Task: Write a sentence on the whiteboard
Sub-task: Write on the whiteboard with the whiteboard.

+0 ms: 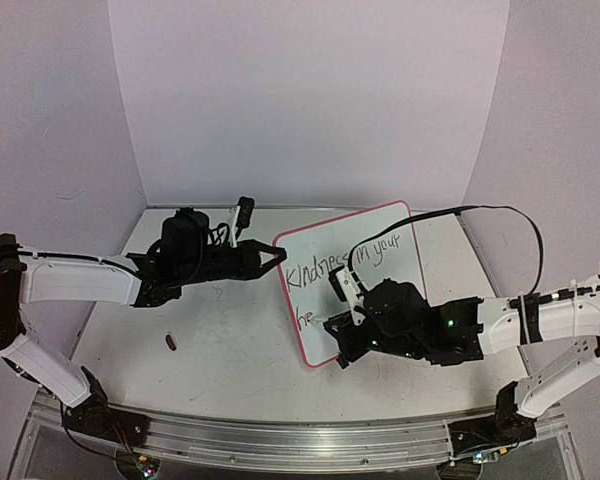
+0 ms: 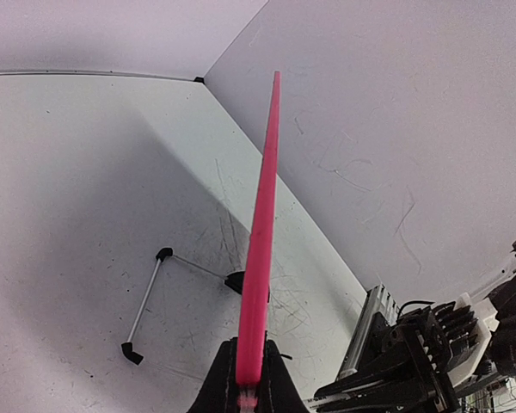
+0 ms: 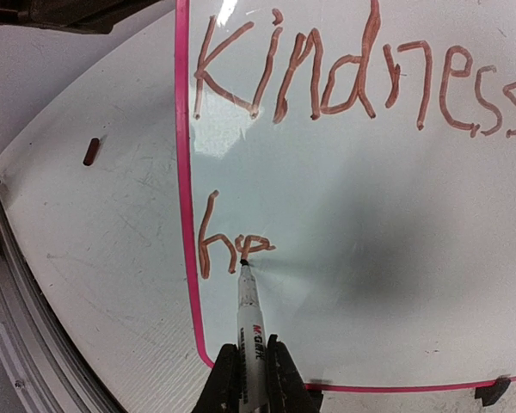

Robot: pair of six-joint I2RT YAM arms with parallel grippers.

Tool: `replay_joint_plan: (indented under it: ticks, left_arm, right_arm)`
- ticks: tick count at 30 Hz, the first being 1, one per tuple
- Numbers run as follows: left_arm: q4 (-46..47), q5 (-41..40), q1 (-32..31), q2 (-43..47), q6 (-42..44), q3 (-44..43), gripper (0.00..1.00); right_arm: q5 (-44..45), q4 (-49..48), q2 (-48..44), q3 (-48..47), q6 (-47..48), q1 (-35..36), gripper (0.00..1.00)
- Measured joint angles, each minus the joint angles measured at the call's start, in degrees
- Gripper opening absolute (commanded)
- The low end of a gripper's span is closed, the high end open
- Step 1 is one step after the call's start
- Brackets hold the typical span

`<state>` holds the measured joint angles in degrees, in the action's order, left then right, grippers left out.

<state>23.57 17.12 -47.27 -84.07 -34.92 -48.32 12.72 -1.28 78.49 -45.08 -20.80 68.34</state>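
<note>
The whiteboard point(image 1: 385, 262), white with a pink rim, lies tilted on the table. The sentence point(image 1: 355, 258) reads "Kindness in your", with "he" point(image 1: 303, 319) below it. My left gripper point(image 1: 277, 256) is shut on the board's left rim, which shows edge-on in the left wrist view point(image 2: 262, 224) between the jaws point(image 2: 249, 379). My right gripper point(image 1: 335, 330) is shut on a white marker point(image 3: 250, 323). Its black tip touches the board point(image 3: 370, 241) at the "e" of "he" point(image 3: 232, 245). "Kindness" point(image 3: 353, 77) shows above it.
A small dark red cap point(image 1: 171, 342) lies on the table left of the board and also shows in the right wrist view point(image 3: 91, 151). A thin rod with black clip ends point(image 2: 144, 303) lies under the board. A metal rail point(image 1: 300, 440) runs along the near edge. Walls enclose the table.
</note>
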Motion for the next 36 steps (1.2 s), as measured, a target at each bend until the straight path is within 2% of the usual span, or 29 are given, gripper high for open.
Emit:
replay_joint_plan:
  ticks: [11, 18, 36]
  left_arm:
    - [0.2, 0.1, 0.0, 0.0, 0.0, 0.0, 0.00]
    - [0.3, 0.1, 0.0, 0.0, 0.0, 0.0, 0.00]
    - [0.3, 0.1, -0.1, 0.0, 0.0, 0.0, 0.00]
  right_arm:
    - [4.8, 3.0, -2.1, 0.1, 0.0, 0.0, 0.00]
    - [2.9, 1.6, -6.0, 0.1, 2.3, -0.2, 0.00]
    - [3.4, 0.9, -6.6, 3.2, 1.6, -0.2, 0.00]
